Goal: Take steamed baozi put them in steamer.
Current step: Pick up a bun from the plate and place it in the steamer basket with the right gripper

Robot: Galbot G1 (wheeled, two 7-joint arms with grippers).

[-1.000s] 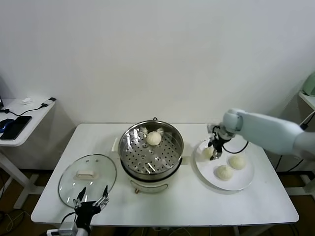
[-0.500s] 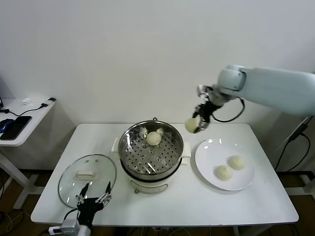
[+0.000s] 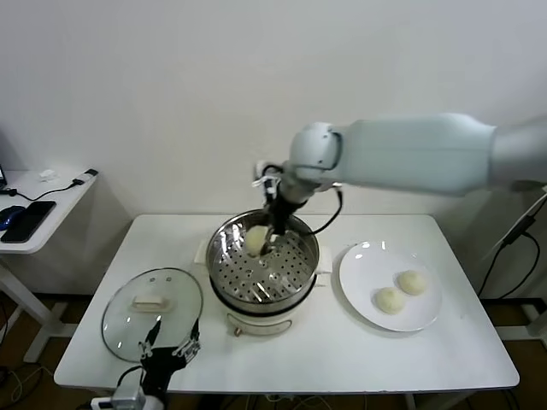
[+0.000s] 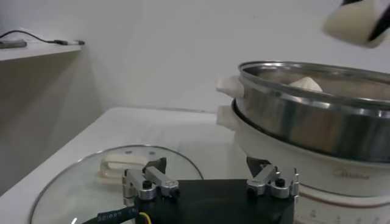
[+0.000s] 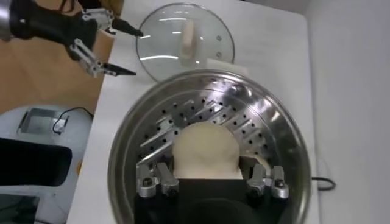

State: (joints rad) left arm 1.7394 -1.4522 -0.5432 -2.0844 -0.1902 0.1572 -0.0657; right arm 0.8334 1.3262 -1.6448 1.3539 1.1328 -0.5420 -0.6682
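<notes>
My right gripper (image 3: 261,241) hangs over the steel steamer (image 3: 219,249), shut on a cream-white baozi (image 5: 204,149). That baozi (image 4: 353,21) is well above the rim in the left wrist view. Another baozi (image 4: 304,84) lies on the perforated tray inside the steamer (image 4: 304,119). Two more baozi (image 3: 390,300) (image 3: 412,281) rest on the white plate (image 3: 359,256) to the right. My left gripper (image 3: 169,346) stands open and empty at the table's front edge, beside the glass lid (image 3: 152,303).
The glass lid (image 5: 183,39) with its white handle lies flat on the table left of the steamer. A side table (image 3: 34,213) with a phone and cables stands at the far left. A wall runs close behind the table.
The right gripper lifted a baozi off the plate, swung it up and leftward, and now holds it over the steamer. The left gripper has barely moved.
</notes>
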